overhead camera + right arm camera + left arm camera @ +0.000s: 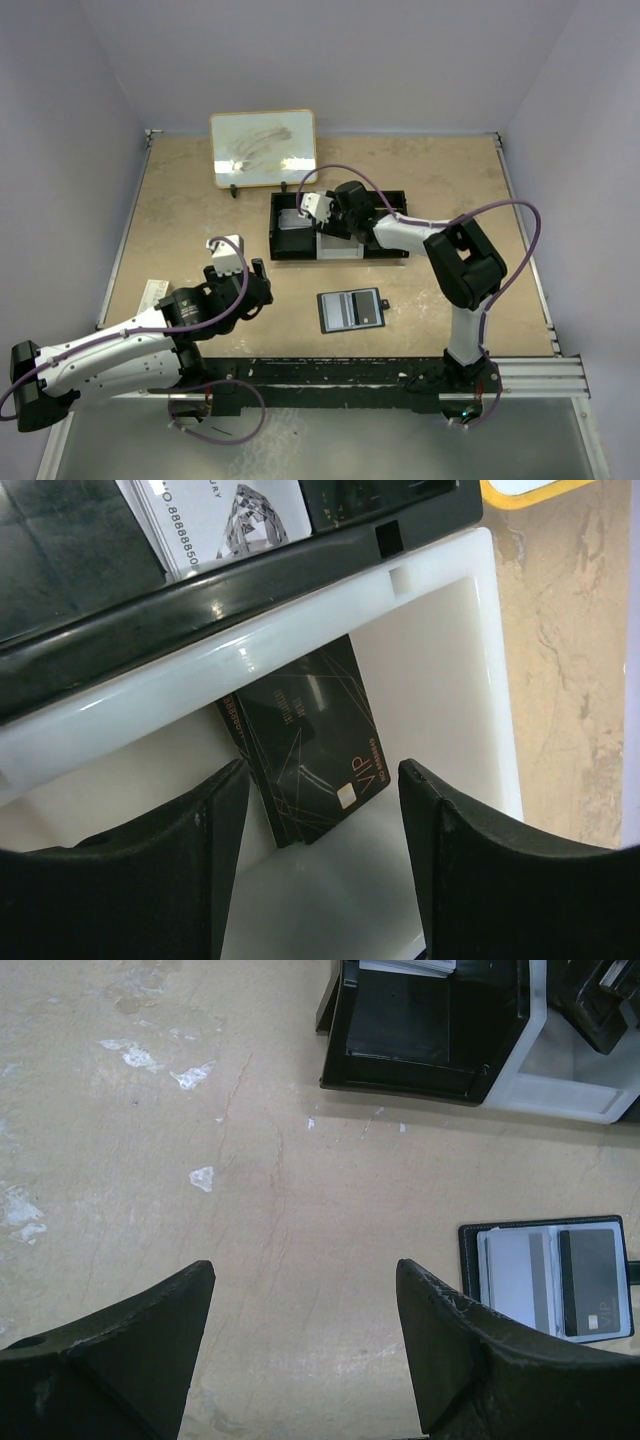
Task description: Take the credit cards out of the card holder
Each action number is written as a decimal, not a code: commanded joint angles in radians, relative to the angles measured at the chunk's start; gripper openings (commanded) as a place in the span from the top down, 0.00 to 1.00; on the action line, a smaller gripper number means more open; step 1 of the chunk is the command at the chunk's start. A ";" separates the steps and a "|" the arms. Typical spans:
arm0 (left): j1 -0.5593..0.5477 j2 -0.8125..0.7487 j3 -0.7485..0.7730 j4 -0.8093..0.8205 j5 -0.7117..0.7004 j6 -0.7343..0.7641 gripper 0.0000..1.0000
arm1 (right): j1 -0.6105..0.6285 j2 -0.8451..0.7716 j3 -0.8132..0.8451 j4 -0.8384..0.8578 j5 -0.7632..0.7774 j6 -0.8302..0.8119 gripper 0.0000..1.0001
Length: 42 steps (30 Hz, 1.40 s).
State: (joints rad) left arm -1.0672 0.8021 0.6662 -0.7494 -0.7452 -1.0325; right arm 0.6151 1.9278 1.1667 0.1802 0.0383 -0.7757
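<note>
The card holder (350, 309) lies open on the table near the middle of the front edge. In the left wrist view the card holder (472, 1260) holds a grey card (515, 1280) and a black card (590, 1282). My left gripper (256, 285) (305, 1265) hovers open over bare table to the holder's left. My right gripper (330, 225) (324, 768) is open above the white compartment of the tray (250, 650). Two or three black VIP credit cards (305, 730) lie there against the wall, touching neither finger.
The black-and-white tray (390, 252) (400, 1075) sits mid-table, with a white printed card (220, 515) in its left black compartment. A small whiteboard (263, 147) stands at the back. A white slip (153, 293) lies by the table's left edge.
</note>
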 commanded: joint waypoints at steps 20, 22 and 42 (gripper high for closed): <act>0.003 0.085 -0.037 0.393 0.254 -0.002 0.29 | -0.015 -0.926 -0.574 -0.134 -0.045 1.409 0.42; 0.003 0.117 -0.047 0.472 0.295 -0.009 0.29 | -0.015 -1.006 -0.664 -0.127 -0.093 1.459 0.45; 0.001 0.436 -0.031 0.861 0.449 -0.048 0.29 | -0.015 -0.882 -0.773 -0.186 -0.229 1.507 0.54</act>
State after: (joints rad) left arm -1.0672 1.2072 0.6113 0.0036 -0.3389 -1.0653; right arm 0.6003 1.0500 0.4072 -0.0135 -0.1764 0.7017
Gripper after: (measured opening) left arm 0.712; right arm 0.469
